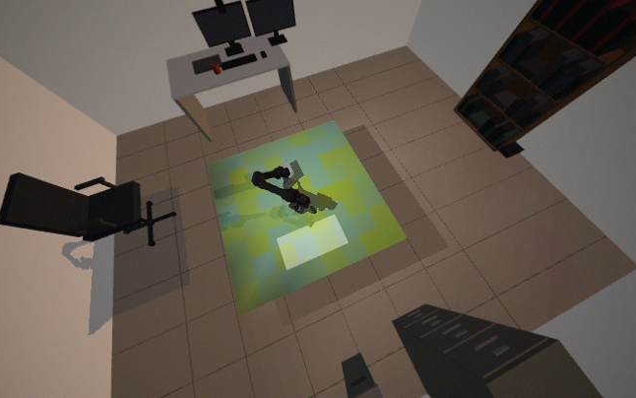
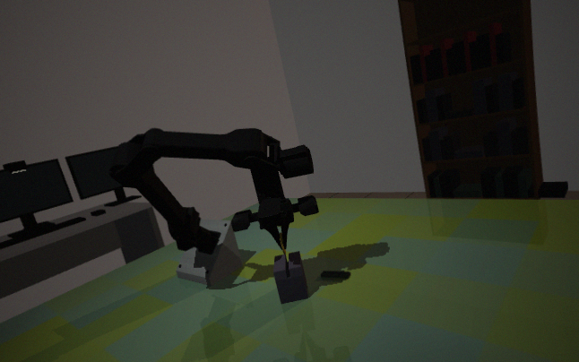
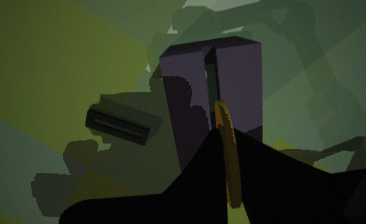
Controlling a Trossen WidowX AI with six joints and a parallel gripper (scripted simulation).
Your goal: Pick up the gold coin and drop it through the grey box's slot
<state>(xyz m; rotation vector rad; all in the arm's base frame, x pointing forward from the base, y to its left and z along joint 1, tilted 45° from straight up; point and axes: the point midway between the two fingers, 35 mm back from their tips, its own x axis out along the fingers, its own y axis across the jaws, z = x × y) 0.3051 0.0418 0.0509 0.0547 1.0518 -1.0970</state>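
Wrist view: gripper (image 2: pixel 283 246) (image 3: pixel 221 136) clamped on gold coin (image 2: pixel 282 243) (image 3: pixel 229 155), coin on edge, lower rim at or just above slot of grey box (image 2: pixel 291 288) (image 3: pixel 239 75). Coin looks slightly skewed to slot. Best: trim yaw, centre coin between slot walls, lower straight and slowly, release only once rim sits inside. Holder (image 2: pixel 335 274) (image 3: pixel 117 128) empty, right of box in exterior view.

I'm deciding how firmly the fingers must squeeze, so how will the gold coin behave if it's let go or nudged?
The gold coin looks stiff, its thin edge showing no sag between the fingers. Being a round disc, it would probably roll if it landed on its rim. So thin, it would likely topple flat from a nudge if nothing braced it.
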